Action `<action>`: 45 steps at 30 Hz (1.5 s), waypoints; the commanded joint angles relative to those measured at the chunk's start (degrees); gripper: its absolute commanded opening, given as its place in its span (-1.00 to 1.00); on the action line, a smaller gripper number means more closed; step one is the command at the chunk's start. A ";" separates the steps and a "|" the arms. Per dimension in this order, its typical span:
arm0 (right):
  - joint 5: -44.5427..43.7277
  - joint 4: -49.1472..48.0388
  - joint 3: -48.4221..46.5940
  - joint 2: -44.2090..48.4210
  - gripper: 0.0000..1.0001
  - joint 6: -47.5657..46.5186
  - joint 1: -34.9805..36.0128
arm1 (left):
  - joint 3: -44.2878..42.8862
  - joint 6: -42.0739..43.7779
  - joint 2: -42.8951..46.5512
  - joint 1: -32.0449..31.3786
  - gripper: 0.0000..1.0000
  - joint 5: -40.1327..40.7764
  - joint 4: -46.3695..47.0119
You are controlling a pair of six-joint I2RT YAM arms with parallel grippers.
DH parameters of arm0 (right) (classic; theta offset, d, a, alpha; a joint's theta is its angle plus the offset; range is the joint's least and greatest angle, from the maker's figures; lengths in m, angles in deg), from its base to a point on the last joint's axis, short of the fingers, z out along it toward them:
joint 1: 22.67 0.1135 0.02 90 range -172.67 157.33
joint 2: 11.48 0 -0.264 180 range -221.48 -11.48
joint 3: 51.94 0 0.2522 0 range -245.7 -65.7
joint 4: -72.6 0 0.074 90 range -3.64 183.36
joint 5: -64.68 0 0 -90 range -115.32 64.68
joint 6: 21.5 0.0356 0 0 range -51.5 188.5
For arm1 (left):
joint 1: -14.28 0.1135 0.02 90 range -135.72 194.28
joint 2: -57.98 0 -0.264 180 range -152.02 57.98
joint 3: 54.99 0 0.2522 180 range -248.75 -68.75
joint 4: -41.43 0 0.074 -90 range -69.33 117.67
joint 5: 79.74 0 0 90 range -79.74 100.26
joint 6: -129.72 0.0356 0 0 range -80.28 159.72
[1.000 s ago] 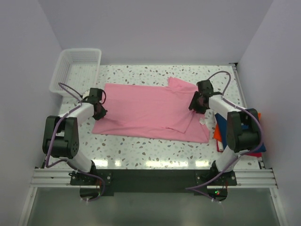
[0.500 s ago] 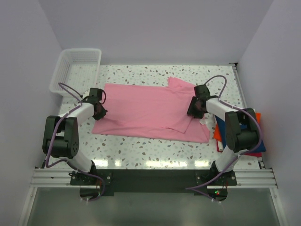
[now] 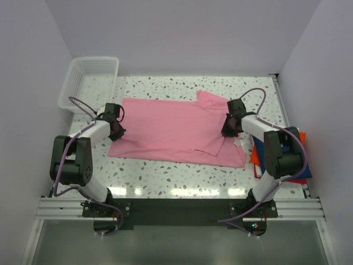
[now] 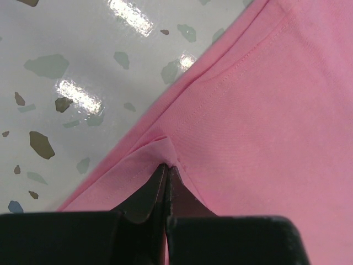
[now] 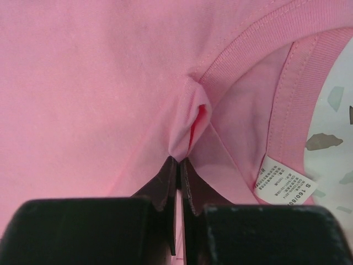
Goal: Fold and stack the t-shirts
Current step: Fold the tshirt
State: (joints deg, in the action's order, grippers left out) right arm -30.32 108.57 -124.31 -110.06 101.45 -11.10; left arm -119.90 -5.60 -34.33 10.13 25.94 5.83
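The pink t-shirt (image 3: 171,130) lies spread out across the middle of the speckled table (image 3: 165,171), with its hem (image 3: 118,118) to the left and its collar (image 3: 238,141) to the right. One sleeve (image 3: 209,99) points toward the far edge. The left gripper (image 3: 117,131) sits low at the shirt's left edge. In the left wrist view its fingers (image 4: 149,193) are pressed together on a small raised tuck of pink cloth just inside the stitched hem, with bare table beside it. The right gripper (image 3: 229,128) is down on the shirt's right part, near the neck opening. In the right wrist view its dark fingers (image 5: 162,185) are pinched tight on a little upright pleat of pink cloth right beside the ribbed collar. A white printed label (image 5: 284,179) shows inside the neck. Both pinches lift only a small fold, and the rest of the shirt lies flat on the table. At the right edge of the table, partly hidden by the right arm, a navy blue t-shirt (image 3: 305,168) and an orange-red t-shirt (image 3: 256,157) lie folded together. From above I cannot tell exactly how they overlap. A white mesh basket (image 3: 88,77) stands at the far left corner, well apart from the shirts.
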 commanded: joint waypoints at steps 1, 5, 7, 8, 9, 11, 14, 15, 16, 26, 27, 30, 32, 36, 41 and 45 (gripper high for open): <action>-1.25 -0.69 -1.42 3.31 -1.00 0.10 0.03 | -0.61 0.94 1.35 0.01 -1.00 1.54 1.98; -1.60 -0.16 -1.42 4.98 -1.00 -0.08 0.03 | -0.61 0.94 2.48 0.01 -1.00 1.63 1.72; -1.69 0.54 -1.42 5.68 -1.00 -0.08 0.03 | -0.61 0.94 3.01 0.10 -1.00 1.89 1.20; -1.69 0.81 -1.42 6.56 -1.00 -0.08 -0.06 | -0.61 0.85 3.54 0.10 -1.00 2.07 0.93; -1.77 0.90 -1.42 6.91 -1.00 -0.08 0.03 | -0.79 0.76 3.80 0.19 -1.00 2.16 0.67; -2.04 1.07 -1.16 7.79 -1.00 -0.25 -0.06 | -0.79 0.67 4.85 0.19 -1.00 2.25 0.22; -2.12 1.07 -1.07 7.62 -1.00 -0.34 -0.06 | -0.79 0.67 5.91 0.27 -1.00 2.25 -0.13; -2.04 0.90 -0.98 7.53 -1.00 -0.25 -0.06 | -0.79 0.67 6.00 0.36 -1.00 2.25 -0.21; -1.95 0.90 -0.89 7.53 -1.00 -0.25 -0.06 | -0.96 0.67 6.27 0.45 -1.00 2.42 -0.56; -5.02 2.83 -0.81 12.45 -1.00 -0.25 -0.59 | -0.79 0.85 8.90 1.42 -1.00 2.25 -1.71; -5.11 2.92 -0.54 12.97 -1.00 -0.25 -0.59 | -0.61 0.85 9.08 1.50 -1.00 2.25 -1.71; -5.11 3.36 0.25 14.65 -1.00 -0.43 -1.20 | -0.61 0.93 9.26 1.68 -1.00 1.98 -1.80; -5.20 3.45 0.77 15.87 -1.00 -0.34 -1.29 | -0.52 0.93 9.34 1.77 -1.00 1.90 -1.88; -5.38 3.62 1.66 16.93 -1.00 -0.52 -1.99 | -0.26 0.94 9.69 2.03 -1.00 1.90 -1.88; -4.94 3.27 1.75 16.67 -1.00 -0.69 -2.52 | -0.17 0.94 9.43 2.73 -1.00 1.46 -1.62; -3.97 2.48 1.22 14.83 -1.00 -0.60 -2.52 | -0.52 0.94 8.55 3.09 -1.00 1.46 -1.27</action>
State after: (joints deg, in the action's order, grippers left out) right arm -33.44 112.42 -122.56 -94.72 101.34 -13.33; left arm -119.90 -5.51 -26.53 12.41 26.13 4.03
